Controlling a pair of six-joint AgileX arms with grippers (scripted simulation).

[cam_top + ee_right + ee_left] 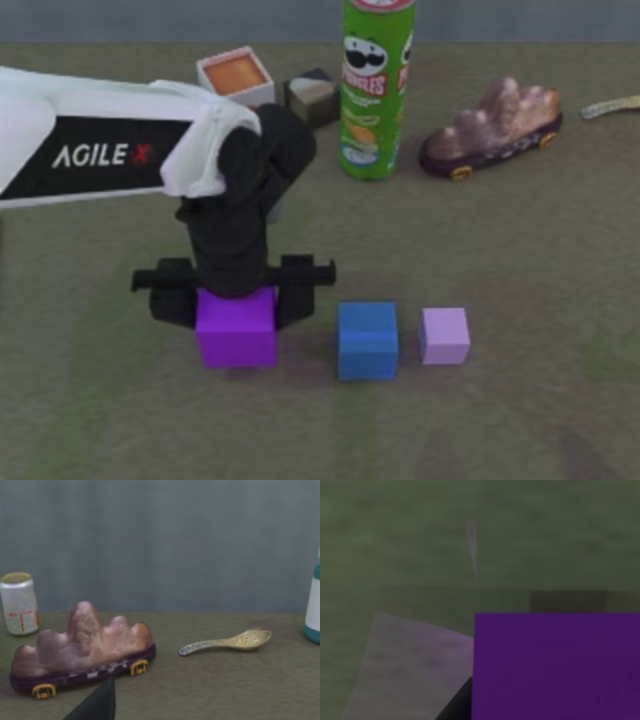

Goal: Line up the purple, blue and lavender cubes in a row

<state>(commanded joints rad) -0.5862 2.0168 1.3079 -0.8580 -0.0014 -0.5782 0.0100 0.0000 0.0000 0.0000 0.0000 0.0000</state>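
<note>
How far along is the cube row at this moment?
Nearly done. The blue cube and lavender cube already sit side by side, apart, near the table's front. The left gripper straddles the purple cube, roughly in line to their left. What seems left is releasing it and pulling away. The right arm is out of the top view.

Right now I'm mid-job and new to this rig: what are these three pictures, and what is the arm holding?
The top view looks down on a table. The white and black machine is the left arm; its left gripper straddles the purple cube, fingers at either side. Beside it, in a row, sit the blue cube and the lavender cube. Behind stand a green can, a toy car, a spoon and two other cubes. The left wrist view shows the purple cube up close. The right wrist view comes from the right arm, parked outside the top view.
</note>
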